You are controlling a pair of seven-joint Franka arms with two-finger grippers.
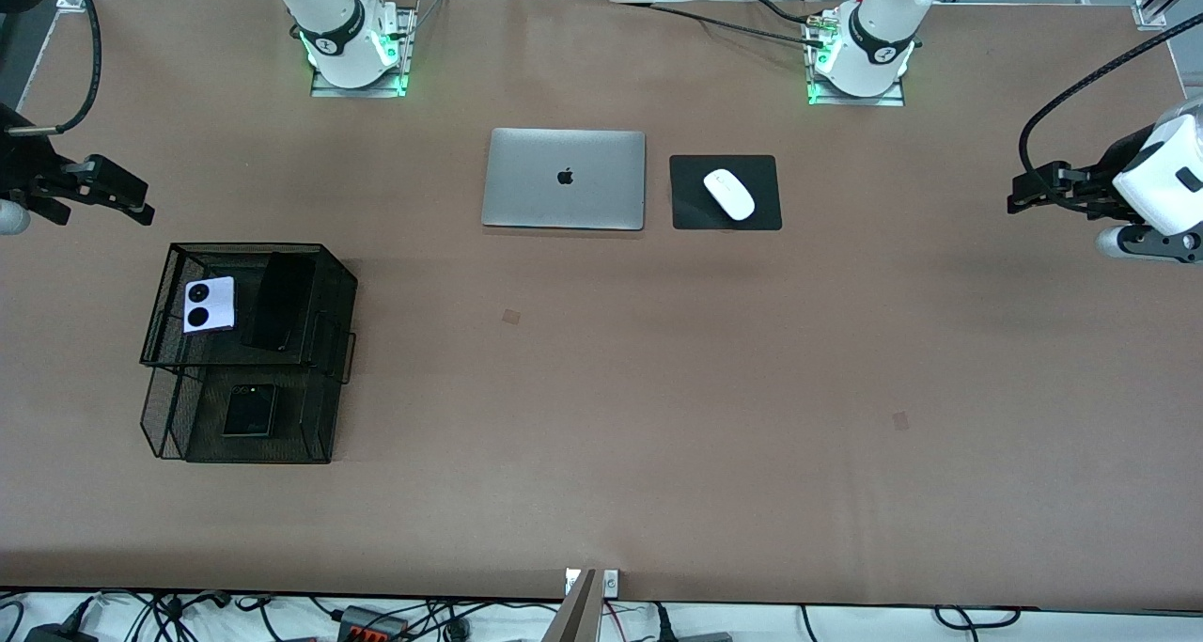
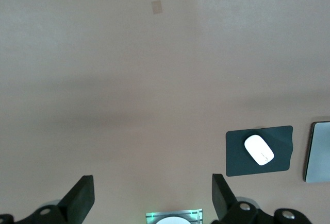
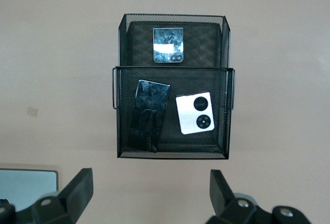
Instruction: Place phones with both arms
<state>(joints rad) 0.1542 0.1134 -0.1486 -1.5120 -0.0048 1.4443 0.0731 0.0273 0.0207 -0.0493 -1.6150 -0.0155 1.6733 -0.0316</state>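
— Where are your pincers sitting, and what are they gripping?

— I am holding my right gripper (image 3: pixel 149 193) up over the black mesh rack at the right arm's end, with its fingers spread wide and nothing between them. My left gripper (image 2: pixel 152 201) is hanging over the left arm's end of the table, equally wide and equally empty (both arms are waiting).

— And the phones?

— They are all lying in the black mesh two-tier rack (image 1: pixel 320 257) near my right gripper. The lavender phone (image 1: pixel 209 305) is resting in the upper tray, its two black camera circles facing up, and the long black phone (image 1: pixel 279 301) is lying just beside it in the same tray. The small black phone (image 1: pixel 249 410) is sitting alone in the lower tray, nearer the front camera.

— Anything else?

— A closed silver laptop (image 1: pixel 564 179) is lying mid-table, and a white mouse (image 1: pixel 729 194) is resting on a black pad (image 1: pixel 691 211) beside it, toward the left arm's end.
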